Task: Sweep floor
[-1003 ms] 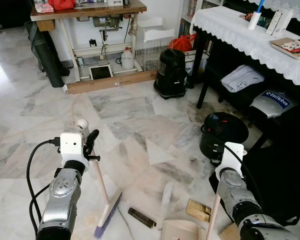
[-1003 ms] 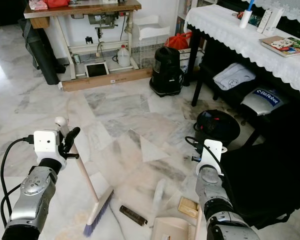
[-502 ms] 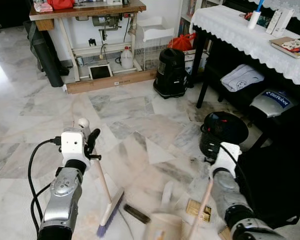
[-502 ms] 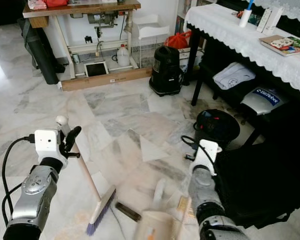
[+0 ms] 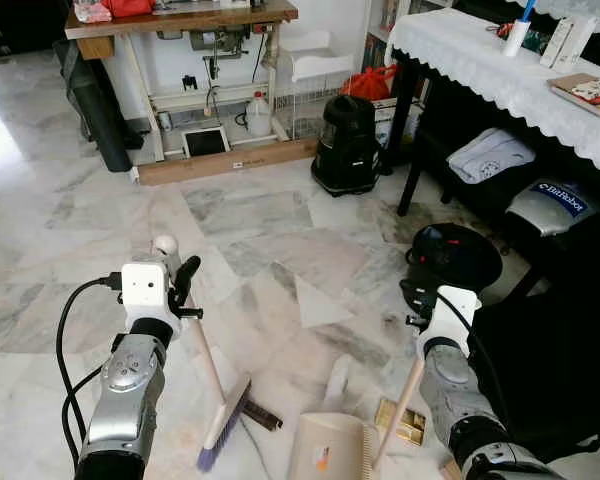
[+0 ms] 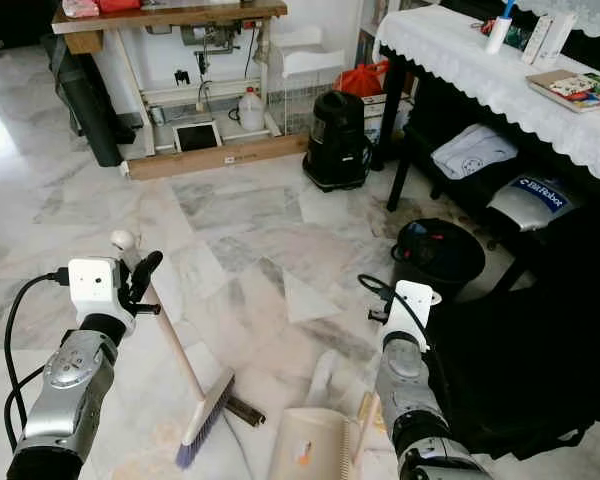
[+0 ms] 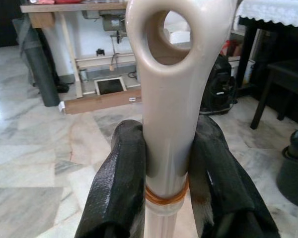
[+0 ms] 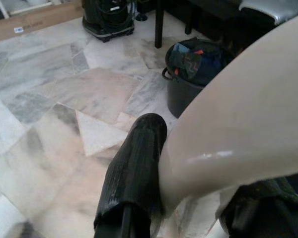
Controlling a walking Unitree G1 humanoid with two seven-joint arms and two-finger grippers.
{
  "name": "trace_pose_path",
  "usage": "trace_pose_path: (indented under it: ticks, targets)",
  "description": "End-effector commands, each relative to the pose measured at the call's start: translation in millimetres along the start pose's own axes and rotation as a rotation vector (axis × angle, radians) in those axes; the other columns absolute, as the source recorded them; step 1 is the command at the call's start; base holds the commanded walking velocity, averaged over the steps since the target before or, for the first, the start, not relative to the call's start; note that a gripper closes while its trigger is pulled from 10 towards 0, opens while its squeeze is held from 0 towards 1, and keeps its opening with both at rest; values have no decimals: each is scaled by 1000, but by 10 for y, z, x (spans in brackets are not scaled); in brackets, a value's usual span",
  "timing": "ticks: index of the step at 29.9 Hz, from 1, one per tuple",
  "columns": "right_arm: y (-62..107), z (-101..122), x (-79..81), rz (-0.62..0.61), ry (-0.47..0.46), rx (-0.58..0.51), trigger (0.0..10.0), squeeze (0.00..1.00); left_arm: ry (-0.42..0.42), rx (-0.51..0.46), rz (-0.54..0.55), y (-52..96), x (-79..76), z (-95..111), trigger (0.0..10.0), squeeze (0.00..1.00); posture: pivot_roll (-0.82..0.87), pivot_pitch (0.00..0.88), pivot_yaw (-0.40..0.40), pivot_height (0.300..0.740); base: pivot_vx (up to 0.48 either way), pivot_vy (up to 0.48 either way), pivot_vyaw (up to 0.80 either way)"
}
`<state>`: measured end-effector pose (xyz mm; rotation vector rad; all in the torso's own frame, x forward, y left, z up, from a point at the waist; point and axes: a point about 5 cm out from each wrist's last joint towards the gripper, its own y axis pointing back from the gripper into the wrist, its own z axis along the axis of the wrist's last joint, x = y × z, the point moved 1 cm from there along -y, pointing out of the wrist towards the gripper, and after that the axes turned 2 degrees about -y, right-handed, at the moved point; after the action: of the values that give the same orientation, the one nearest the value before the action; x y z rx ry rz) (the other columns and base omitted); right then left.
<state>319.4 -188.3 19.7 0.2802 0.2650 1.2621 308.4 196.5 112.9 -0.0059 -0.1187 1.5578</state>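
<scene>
Left end effector (image 7: 164,173) pinches the broom (image 5: 223,425) handle, right end effector (image 8: 188,198) pinches the dustpan (image 5: 330,450) handle, bare marble floor (image 5: 260,220) ahead.

We note the dustpan (image 5: 328,450) cut by the lower frame edge, the right gripper's (image 8: 188,198) second finger largely hidden behind the beige dustpan handle (image 8: 248,129) — grip contact unclear on that side — and the small dark item (image 5: 261,414) by the broom head (image 5: 224,426) too small to identify.
</scene>
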Motion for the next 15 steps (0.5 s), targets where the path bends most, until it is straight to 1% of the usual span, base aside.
trace_pose_path:
  ticks: [1,7,10,11,12,13,14,15]
  targets:
    - [11,-40,-33,1,46,-1,10000,0,-36,-50,21,-32,63,113,10000,0,60,32,-6,740,0,0,0]
    - [22,-7,-13,20,31,-49,10000,0,-41,-59,36,-30,90,131,10000,0,63,43,-7,740,0,0,0]
    - [14,97,1,27,31,-116,10000,0,-41,-68,45,-25,99,140,10000,0,63,43,-7,740,0,0,0]
    - [14,97,1,27,31,-116,10000,0,-41,-68,45,-25,99,140,10000,0,63,43,-7,740,0,0,0]
    - [10,147,8,33,27,-144,10000,0,-42,-69,46,-29,100,146,10000,0,61,53,-7,740,0,0,0]
    - [10,147,8,33,27,-144,10000,0,-42,-69,46,-29,100,146,10000,0,61,53,-7,740,0,0,0]
    - [10,197,22,40,30,-175,10000,0,-41,-71,47,-31,102,149,10000,0,61,53,-7,740,0,0,0]
    - [10,209,27,42,35,-182,10000,0,-41,-71,47,-31,102,149,10000,0,61,53,-7,740,0,0,0]
